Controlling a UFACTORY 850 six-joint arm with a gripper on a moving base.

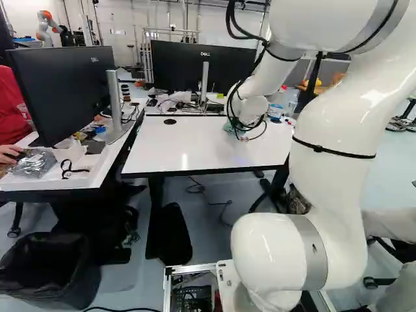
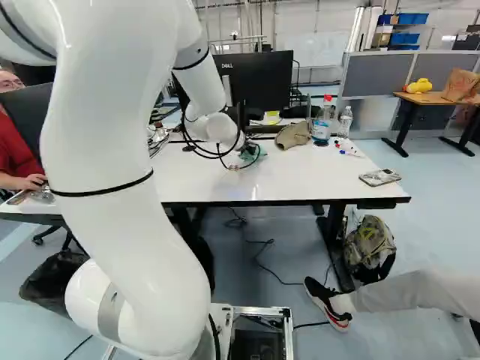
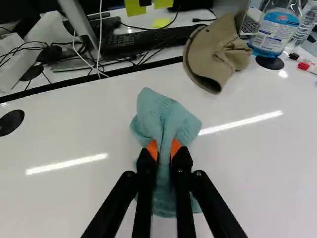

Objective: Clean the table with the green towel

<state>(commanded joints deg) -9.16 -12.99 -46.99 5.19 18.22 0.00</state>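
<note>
End effector (image 3: pixel 164 151): clenched on green towel (image 3: pixel 163 116), cloth pinched between orange pads (image 3: pixel 152 148), folds bunched up, loose parts spreading ahead of and beneath the grip. Towel is over the white table (image 3: pixel 64 198), toward its far side, looks in contact with the surface, though full contact can't be confirmed. Arm (image 2: pixel 120 150) reaches out over the near edge.

Further out: brown hat (image 3: pixel 213 49) just beyond the towel, apart from it, at the far edge. Big bottle with blue label (image 3: pixel 277 27) next to hat, clear bottle (image 3: pixel 305 25) beside that, markers (image 3: pixel 304 65) close by. Black round cover (image 3: pixel 11 122) set in the tabletop, well apart from towel. Keyboard (image 3: pixel 148 40) beyond the table's far edge. Phone-like item (image 2: pixel 380 177) near the table's right end, right base view.

Step, judged: wiping, grasp already made. Next move: light downward pressure, flat sweeps over bare surface, grip firm. Risks: dragging hat, knocking bottles, scattering markers, cloth bunching so fingers scrape.
</note>
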